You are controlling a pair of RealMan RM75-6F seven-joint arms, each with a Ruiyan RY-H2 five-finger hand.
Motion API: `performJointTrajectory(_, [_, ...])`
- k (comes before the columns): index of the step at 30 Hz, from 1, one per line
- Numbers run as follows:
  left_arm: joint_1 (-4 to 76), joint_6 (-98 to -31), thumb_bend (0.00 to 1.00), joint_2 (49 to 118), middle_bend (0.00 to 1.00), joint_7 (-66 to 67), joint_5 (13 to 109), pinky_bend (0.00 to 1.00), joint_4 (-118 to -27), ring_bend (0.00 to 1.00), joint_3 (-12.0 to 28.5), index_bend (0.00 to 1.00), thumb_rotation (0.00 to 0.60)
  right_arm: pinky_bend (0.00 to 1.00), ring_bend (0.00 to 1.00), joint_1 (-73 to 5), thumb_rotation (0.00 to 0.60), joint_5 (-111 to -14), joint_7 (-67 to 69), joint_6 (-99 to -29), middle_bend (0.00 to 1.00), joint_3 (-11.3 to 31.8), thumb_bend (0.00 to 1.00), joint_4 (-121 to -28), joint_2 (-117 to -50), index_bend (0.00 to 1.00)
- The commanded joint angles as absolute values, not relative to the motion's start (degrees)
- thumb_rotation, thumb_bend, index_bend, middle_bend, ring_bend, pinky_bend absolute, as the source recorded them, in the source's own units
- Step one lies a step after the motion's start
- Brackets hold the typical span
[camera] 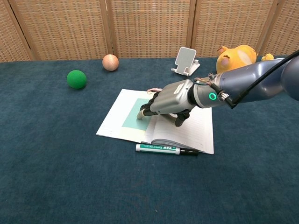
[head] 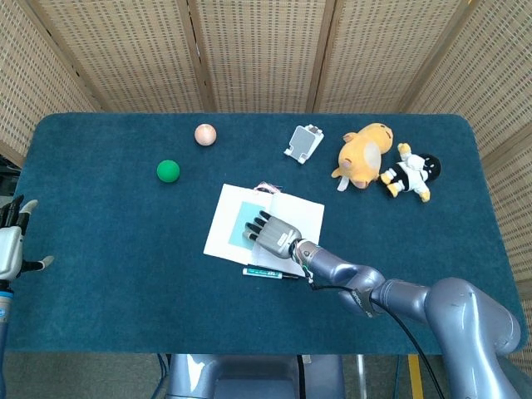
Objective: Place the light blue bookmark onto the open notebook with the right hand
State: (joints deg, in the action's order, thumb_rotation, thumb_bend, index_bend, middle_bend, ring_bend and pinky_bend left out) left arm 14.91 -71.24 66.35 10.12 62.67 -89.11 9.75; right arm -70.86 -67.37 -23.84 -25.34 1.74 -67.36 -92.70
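Observation:
The open notebook (head: 219, 234) (camera: 189, 130) lies mid-table. The light blue bookmark (head: 244, 220) (camera: 133, 112) lies flat on its left page. My right hand (head: 272, 233) (camera: 169, 99) is low over the book's middle, palm down, fingers apart. Its fingertips (camera: 141, 113) rest on the bookmark's right edge and its thumb points down at the right page. Nothing is pinched in it. My left hand (head: 10, 248) hangs open off the table's left edge, seen only in the head view.
A green-and-white marker (head: 270, 273) (camera: 164, 149) lies along the notebook's near edge. A green ball (head: 168, 170) (camera: 76, 79) and a peach ball (head: 205, 134) (camera: 110, 62) sit at the back left. A phone stand (head: 304, 141) (camera: 186, 59) and plush toys (head: 366, 154) (camera: 235, 54) stand at the back right.

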Motion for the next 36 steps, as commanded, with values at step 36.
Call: performJointTrajectory(36, [15.12, -71.47, 0.00, 66.71, 0.00, 11.15, 62.82, 0.00, -89.40, 0.00, 9.26, 0.00, 0.600, 0.00, 0.00, -70.45, 0.600, -71.54, -29.54, -27.84, 0.00, -3.49, 1.00, -69.68, -88.13, 0.00])
